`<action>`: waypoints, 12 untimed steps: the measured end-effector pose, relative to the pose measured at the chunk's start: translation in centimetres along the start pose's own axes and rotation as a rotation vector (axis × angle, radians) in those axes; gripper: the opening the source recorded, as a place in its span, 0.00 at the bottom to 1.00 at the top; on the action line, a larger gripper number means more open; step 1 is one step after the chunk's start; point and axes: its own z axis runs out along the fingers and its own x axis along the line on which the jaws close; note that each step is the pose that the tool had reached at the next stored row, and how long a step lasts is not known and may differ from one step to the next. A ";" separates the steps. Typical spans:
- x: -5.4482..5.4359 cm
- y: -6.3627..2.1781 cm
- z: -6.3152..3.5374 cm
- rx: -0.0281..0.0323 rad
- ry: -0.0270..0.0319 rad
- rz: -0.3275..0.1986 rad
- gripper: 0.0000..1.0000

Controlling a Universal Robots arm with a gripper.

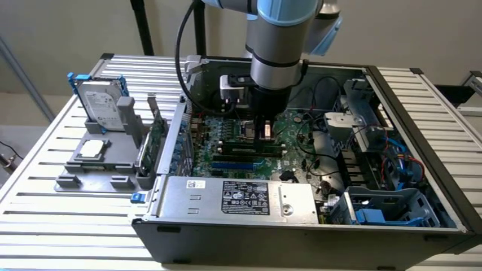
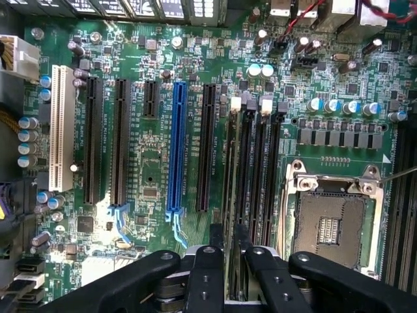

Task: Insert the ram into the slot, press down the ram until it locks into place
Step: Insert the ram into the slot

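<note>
The black two-fingered gripper (image 1: 263, 134) (image 2: 228, 236) on the grey robot arm reached down into the open dark-grey computer case (image 1: 301, 234), which stood on the slatted metal worktop (image 1: 45, 169). Its jaws were drawn close together, nearly shut, on either side of the thin, long green ram stick (image 1: 239, 148) (image 2: 229, 195) near one end. In the wrist view the stick showed edge-on as a narrow dark line between the fingers (image 2: 207, 270).

The ram stood upright along the outermost long black memory slot (image 2: 231, 120) of four parallel ones, the one nearest the long blue connector slot (image 2: 176, 143). Whether it was fully seated or its end latches had closed could not be told.

The square silver processor socket (image 2: 332, 222) lay on the other side of the four slots. On the worktop, at the exterior view's left, a silver hard drive (image 1: 101, 107) stood in a grey holder (image 1: 94, 164).
</note>
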 end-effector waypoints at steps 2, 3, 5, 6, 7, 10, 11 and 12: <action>0.0 0.01 -0.80 -0.0007 0.0001 0.000 0.22; 0.0 0.02 -1.13 -0.0009 0.0000 0.000 0.22; 0.0 0.04 -1.50 -0.0013 0.0001 0.000 0.22; 0.0 0.08 -1.57 -0.0017 0.0001 0.000 0.22; 0.0 0.13 -1.60 -0.0021 -0.0001 0.000 0.22; 0.0 0.36 -1.62 -0.0029 -0.0002 0.000 0.13; 0.0 0.47 -1.63 -0.0031 0.0000 0.000 0.11; 0.0 0.58 -1.63 -0.0031 0.0001 0.000 0.11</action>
